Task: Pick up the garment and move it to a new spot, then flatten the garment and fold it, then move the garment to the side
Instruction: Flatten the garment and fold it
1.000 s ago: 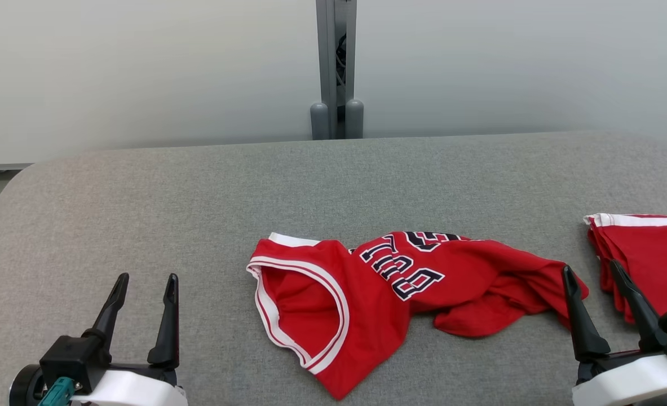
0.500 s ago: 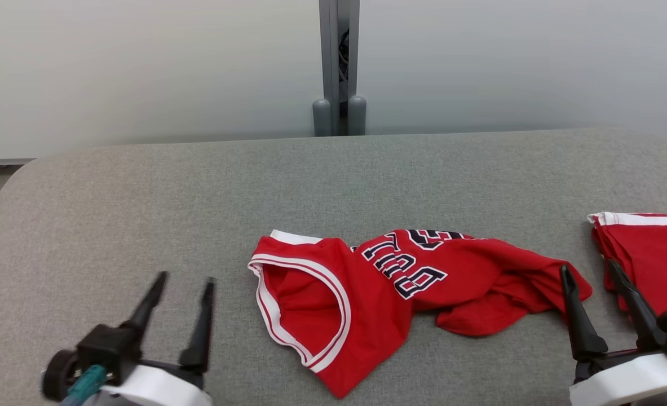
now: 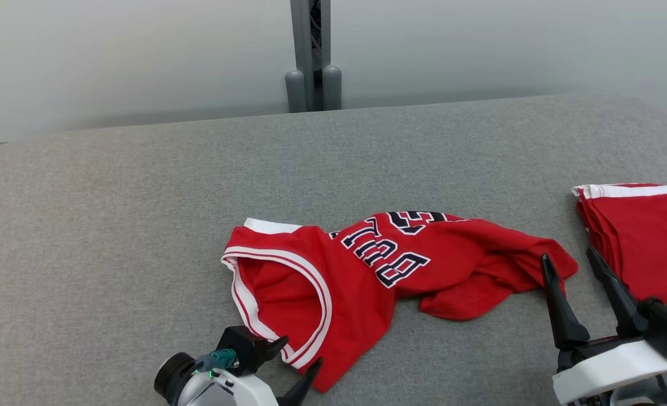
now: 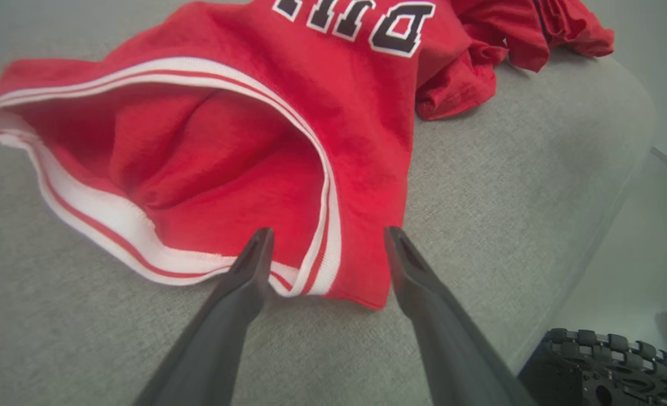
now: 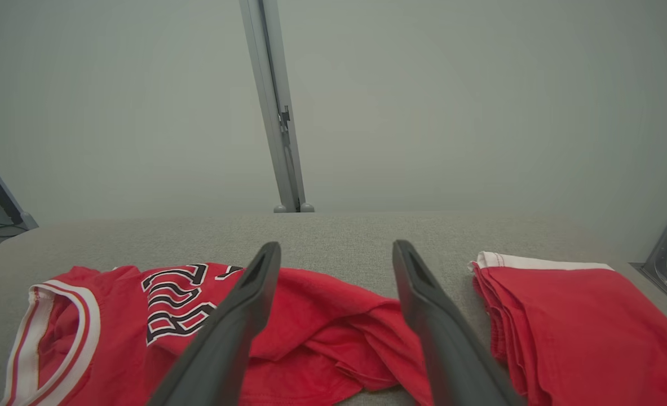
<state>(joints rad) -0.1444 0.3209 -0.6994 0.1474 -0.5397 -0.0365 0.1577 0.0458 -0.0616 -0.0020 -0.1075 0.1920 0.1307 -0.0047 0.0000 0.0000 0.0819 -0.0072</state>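
jersey (image 3: pixel 378 276): red, crumpled, lying on the grey bench (image 3: pixel 141 197) just left of the folded stack (image 3: pixel 643 242); we see a thin strip of bench between them.
left tool (image 4: pixel 327 232): jaws wide, holding nothing. It sits at the jersey end farthest from the folded stack, straddling the corner where the white trim (image 4: pixel 113 225) meets the red hem.
right tool (image 3: pixel 569 254): jaws wide, empty, hovering by the jersey end nearest the folded stack.
step: first pick-up, we judge; nothing lifted yet.
grip: we go in low with the left tool so one finger slides under the trim corner, then close on both layers, not just the top one.
risk: we keep the right tool clear of the folded stack; a snag likely drags the stack along.
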